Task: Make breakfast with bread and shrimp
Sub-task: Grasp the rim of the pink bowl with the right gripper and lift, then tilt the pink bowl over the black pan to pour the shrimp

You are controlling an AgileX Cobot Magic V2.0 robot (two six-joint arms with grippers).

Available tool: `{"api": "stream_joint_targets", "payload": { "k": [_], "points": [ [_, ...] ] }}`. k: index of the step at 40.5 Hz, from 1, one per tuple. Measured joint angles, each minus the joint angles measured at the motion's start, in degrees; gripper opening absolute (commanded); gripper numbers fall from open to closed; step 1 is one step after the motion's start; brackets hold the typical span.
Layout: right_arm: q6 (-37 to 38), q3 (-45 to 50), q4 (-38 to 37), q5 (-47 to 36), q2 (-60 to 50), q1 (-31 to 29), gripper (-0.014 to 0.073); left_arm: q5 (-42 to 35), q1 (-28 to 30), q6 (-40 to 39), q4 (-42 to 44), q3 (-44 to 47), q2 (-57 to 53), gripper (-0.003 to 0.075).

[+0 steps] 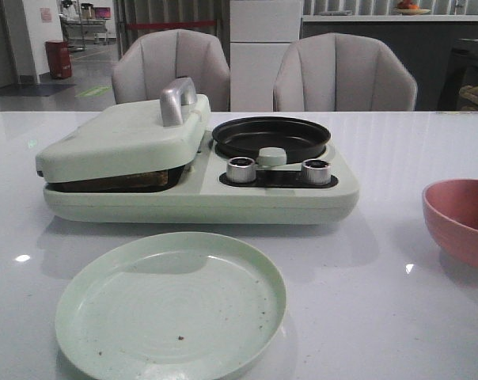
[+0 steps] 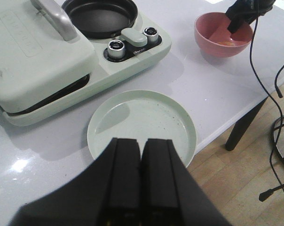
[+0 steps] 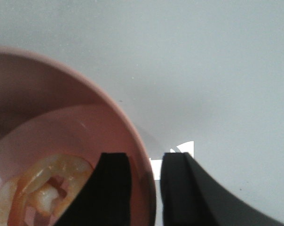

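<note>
The shrimp (image 3: 43, 188), curled and orange-pink, lies in the bottom of a pink bowl (image 3: 62, 99). It also shows faintly in the left wrist view (image 2: 225, 42). My right gripper (image 3: 146, 162) is open and straddles the bowl's rim, one finger inside and one outside. A brown edge of bread (image 1: 136, 177) shows in the gap under the lowered lid of the pale green sandwich press (image 1: 120, 138). My left gripper (image 2: 141, 141) is shut and empty, above the near edge of the empty green plate (image 2: 142, 117).
The round black pan (image 1: 271, 136) on the cooker's right half is empty, with two silver knobs (image 1: 240, 169) in front. The pink bowl (image 1: 460, 218) stands at the table's right edge. Two grey chairs stand behind the table. Cables hang off the right side.
</note>
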Motion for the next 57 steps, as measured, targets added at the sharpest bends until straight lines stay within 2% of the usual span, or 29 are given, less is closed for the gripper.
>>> {"api": "stream_joint_targets", "payload": {
  "k": [3, 10, 14, 22, 30, 37, 45, 57],
  "points": [
    [0.00, 0.00, 0.00, 0.00, 0.00, 0.00, 0.0129, 0.00, 0.00, 0.00, 0.00, 0.00, 0.00, 0.0101],
    [0.00, -0.14, 0.21, 0.00, -1.44, 0.39, 0.0075, 0.00, 0.00, 0.00, 0.00, 0.00, 0.00, 0.0101],
    [-0.11, -0.14, -0.51, 0.00, -4.30, 1.79, 0.0007, 0.00, 0.00, 0.00, 0.00, 0.00, 0.00, 0.0101],
    [-0.12, -5.29, -6.91, 2.97, -12.16, 8.48, 0.0019, 0.00, 0.00, 0.00, 0.00, 0.00, 0.00, 0.0101],
    [2.84, -16.20, -20.97, 12.71, -14.80, 19.48, 0.0019, 0.00, 0.00, 0.00, 0.00, 0.00, 0.00, 0.0101],
    [12.02, -24.58, -39.65, 21.89, -12.46, 29.42, 0.0019, 0.00, 0.00, 0.00, 0.00, 0.00, 0.00, 0.0101],
    [20.24, -31.38, -54.59, 22.47, -7.02, 37.29, 0.0019, 0.00, 0.00, 0.00, 0.00, 0.00, 0.00, 0.0101],
    [23.08, -41.63, -70.77, 22.93, 8.03, 42.59, 0.0019, 0.00, 0.00, 0.00, 0.00, 0.00, 0.00, 0.0101]
  ]
}}
